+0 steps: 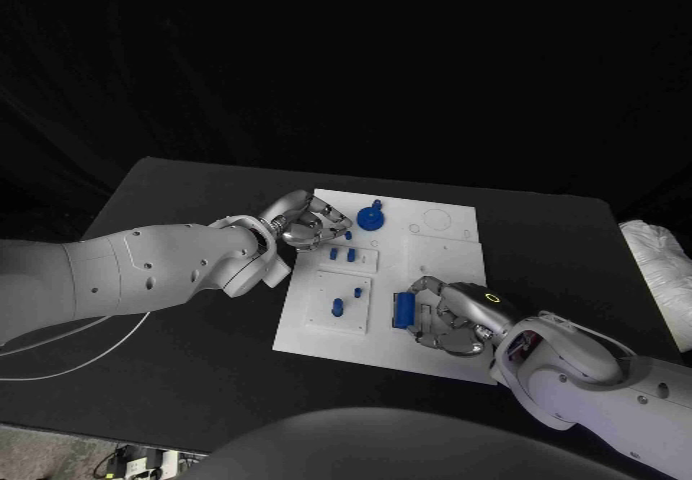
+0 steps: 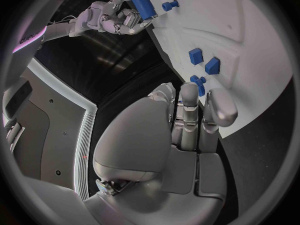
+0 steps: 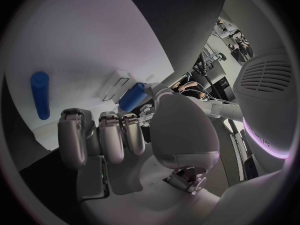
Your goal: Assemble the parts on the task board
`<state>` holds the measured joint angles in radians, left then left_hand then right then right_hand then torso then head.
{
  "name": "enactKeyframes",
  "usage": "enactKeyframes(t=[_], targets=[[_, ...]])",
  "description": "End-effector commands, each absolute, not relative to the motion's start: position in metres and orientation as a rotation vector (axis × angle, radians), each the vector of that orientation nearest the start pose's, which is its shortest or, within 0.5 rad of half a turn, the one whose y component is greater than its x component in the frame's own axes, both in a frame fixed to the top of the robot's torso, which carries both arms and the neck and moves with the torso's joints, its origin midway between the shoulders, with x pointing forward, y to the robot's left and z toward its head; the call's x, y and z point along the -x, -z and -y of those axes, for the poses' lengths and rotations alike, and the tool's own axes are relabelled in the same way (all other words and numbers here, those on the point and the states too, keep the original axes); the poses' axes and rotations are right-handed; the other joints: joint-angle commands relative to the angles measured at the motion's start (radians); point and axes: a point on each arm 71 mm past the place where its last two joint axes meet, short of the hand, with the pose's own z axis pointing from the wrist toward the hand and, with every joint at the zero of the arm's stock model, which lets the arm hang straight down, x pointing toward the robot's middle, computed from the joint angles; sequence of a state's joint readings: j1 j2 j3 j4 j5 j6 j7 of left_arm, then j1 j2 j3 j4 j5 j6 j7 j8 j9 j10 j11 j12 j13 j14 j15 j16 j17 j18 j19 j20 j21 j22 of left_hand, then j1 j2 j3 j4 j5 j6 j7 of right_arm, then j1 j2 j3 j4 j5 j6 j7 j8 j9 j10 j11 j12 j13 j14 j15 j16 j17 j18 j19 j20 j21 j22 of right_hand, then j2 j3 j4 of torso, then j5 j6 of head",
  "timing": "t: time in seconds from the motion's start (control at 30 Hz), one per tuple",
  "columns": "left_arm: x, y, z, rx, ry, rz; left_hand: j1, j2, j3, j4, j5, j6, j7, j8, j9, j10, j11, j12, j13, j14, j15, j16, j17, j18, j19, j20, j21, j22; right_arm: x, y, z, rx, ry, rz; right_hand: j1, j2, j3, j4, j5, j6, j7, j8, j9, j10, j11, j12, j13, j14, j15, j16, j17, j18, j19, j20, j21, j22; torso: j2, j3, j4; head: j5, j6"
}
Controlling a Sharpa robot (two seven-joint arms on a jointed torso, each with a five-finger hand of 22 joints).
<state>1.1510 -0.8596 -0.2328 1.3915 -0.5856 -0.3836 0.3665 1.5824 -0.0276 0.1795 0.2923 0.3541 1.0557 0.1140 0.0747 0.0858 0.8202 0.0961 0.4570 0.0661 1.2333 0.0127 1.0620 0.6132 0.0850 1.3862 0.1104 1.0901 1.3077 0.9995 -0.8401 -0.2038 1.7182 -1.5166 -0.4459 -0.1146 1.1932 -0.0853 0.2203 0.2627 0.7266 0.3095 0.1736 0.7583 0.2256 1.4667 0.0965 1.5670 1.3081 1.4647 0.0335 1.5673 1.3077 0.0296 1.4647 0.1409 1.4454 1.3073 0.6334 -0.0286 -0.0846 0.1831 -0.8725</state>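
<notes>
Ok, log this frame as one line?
left hand: on task board edge, fingers curled | right hand: beside blue block | grasp: unclear

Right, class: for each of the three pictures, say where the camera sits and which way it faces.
Head view: on the robot's head, looking down at the task board; both arms show.
Left wrist view: behind the left hand, facing the board's edge.
Right wrist view: behind the right hand, facing the board.
Shared: head and left wrist views both show the right hand by a blue block.
</notes>
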Motion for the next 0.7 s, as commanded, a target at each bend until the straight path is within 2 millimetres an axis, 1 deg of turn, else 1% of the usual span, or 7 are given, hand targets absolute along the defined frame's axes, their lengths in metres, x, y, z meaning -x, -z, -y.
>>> enactKeyframes(t=[0.03,0.2,0.23,0.37,0.43,0.6,0.7], targets=[[-0.4661,0.2681,-0.2507,0.546,1.122,-1.714,-0.008,0.005,0.004,0.001,0.007,-0.002,0.004,0.003,0.001,-0.001,0.008,0.005,-0.002,-0.001,0.006,0.006,-0.002,0.006,0.000,0.008,-0.004,0.139,-0.3620,0.2997,0.1444,0.246,-0.844,-1.900,0.008,0.000,0.008,0.002,-0.007,0.096,0.004,-0.025,-0.010,0.104,0.000,0.004,0.263,0.106,0.000,0.003,0.263,0.009,0.012,-0.001,-0.008,0.212,0.000,0.0000,-0.0004,0.002,0.000],[-0.4660,0.2683,-0.2507,0.548,1.121,-1.718,-0.009,0.006,0.004,0.001,0.007,-0.002,0.004,0.003,0.001,-0.001,0.008,0.005,-0.001,-0.001,0.007,0.007,-0.001,0.006,0.000,0.008,-0.005,0.139,-0.3620,0.3003,0.1445,0.249,-0.837,-1.906,-0.001,0.001,0.008,0.002,-0.042,0.066,0.008,-0.089,-0.035,0.104,-0.003,0.004,0.263,0.106,-0.001,0.003,0.263,0.015,-0.003,0.000,-0.028,0.205,0.000,-0.0001,0.0000,0.001,0.000],[-0.4660,0.2684,-0.2507,0.548,1.121,-1.718,-0.009,0.006,0.004,0.001,0.007,-0.002,0.004,0.003,0.001,-0.001,0.008,0.005,-0.001,-0.001,0.007,0.007,-0.001,0.006,0.000,0.008,-0.005,0.139,-0.3620,0.3004,0.1445,0.249,-0.836,-1.906,-0.004,0.001,0.007,0.002,-0.057,0.058,0.008,-0.107,-0.042,0.104,-0.006,0.004,0.263,0.106,-0.003,0.003,0.263,0.015,-0.004,-0.001,-0.029,0.204,0.000,-0.0001,0.0003,0.001,0.000],[-0.4660,0.2686,-0.2506,0.549,1.120,-1.721,-0.009,0.006,0.004,0.001,0.007,-0.002,0.004,0.003,0.001,-0.001,0.008,0.005,-0.001,-0.001,0.007,0.007,-0.001,0.006,0.000,0.008,-0.005,0.139,-0.3620,0.3005,0.1449,0.251,-0.833,-1.906,-0.016,0.000,-0.001,0.005,-0.092,0.033,0.006,-0.157,-0.067,0.104,-0.011,0.004,0.263,0.106,-0.008,0.003,0.263,0.018,-0.011,-0.006,-0.039,0.201,0.000,0.0001,-0.0002,0.003,0.000],[-0.4660,0.2686,-0.2507,0.550,1.119,-1.721,-0.009,0.006,0.004,0.001,0.007,-0.002,0.004,0.003,0.001,-0.001,0.008,0.005,-0.001,-0.001,0.007,0.007,-0.001,0.006,0.000,0.008,-0.005,0.139,-0.3619,0.3005,0.1449,0.250,-0.832,-1.906,-0.020,0.001,-0.003,0.005,-0.100,0.020,0.006,-0.181,-0.079,0.104,-0.012,0.004,0.263,0.106,-0.009,0.003,0.263,0.018,-0.013,-0.008,-0.043,0.200,0.000,0.0000,-0.0004,0.003,0.000],[-0.4661,0.2687,-0.2509,0.551,1.118,-1.721,-0.011,0.007,0.004,0.001,0.007,-0.001,0.004,0.004,0.001,0.000,0.009,0.005,-0.001,-0.001,0.008,0.007,-0.001,0.006,-0.001,0.009,-0.006,0.138,-0.3615,0.3005,0.1445,0.252,-0.833,-1.906,-0.023,0.000,-0.008,0.002,-0.110,-0.069,0.005,-0.336,-0.134,0.104,-0.015,0.004,0.263,0.106,-0.012,0.003,0.263,0.024,-0.027,-0.011,-0.064,0.193,0.000,-0.0002,-0.0013,0.003,0.000],[-0.4661,0.2687,-0.2509,0.551,1.117,-1.722,-0.011,0.007,0.004,0.001,0.007,-0.001,0.004,0.004,0.001,0.000,0.009,0.005,-0.001,-0.001,0.008,0.007,-0.001,0.006,-0.001,0.009,-0.006,0.138,-0.3612,0.3004,0.1443,0.253,-0.836,-1.904,-0.025,-0.002,-0.012,0.001,-0.114,-0.113,0.002,-0.408,-0.158,0.104,-0.018,0.004,0.263,0.106,-0.015,0.003,0.263,0.027,-0.035,-0.013,-0.077,0.188,0.000,-0.0002,-0.0007,0.003,0.000]])
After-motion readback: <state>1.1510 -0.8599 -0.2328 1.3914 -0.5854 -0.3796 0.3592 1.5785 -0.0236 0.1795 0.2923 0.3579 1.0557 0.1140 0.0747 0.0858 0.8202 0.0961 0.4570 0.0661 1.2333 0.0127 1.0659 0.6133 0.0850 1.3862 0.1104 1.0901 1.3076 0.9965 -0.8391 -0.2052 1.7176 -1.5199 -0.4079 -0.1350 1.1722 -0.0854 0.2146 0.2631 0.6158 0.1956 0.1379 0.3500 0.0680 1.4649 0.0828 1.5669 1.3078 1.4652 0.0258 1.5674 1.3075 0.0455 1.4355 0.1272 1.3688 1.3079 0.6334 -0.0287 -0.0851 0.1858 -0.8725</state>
